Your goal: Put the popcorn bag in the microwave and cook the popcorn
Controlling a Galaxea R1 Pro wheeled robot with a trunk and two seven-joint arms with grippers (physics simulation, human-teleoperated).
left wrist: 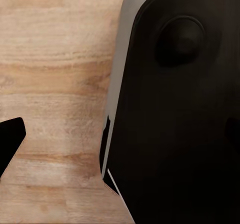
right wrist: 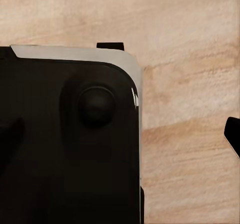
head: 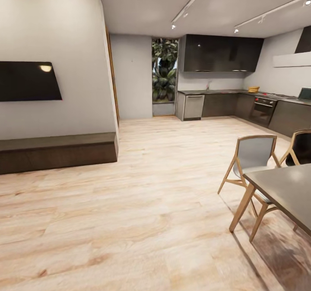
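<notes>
Head view: open room, pale wood floor (head: 142, 204). Kitchen at the far end, well away. Grey surface (head: 224, 91) runs along the back wall and turns down the right side; a small yellow-tan object on it near the corner, too small to identify as the popcorn bag. Microwave (head: 305, 94) at the right edge. Dining table (head: 289, 191) and chairs (head: 252, 157) near right. Hand states: cannot tell; wrist views show dark robot body (left wrist: 185, 114) over floor.
</notes>
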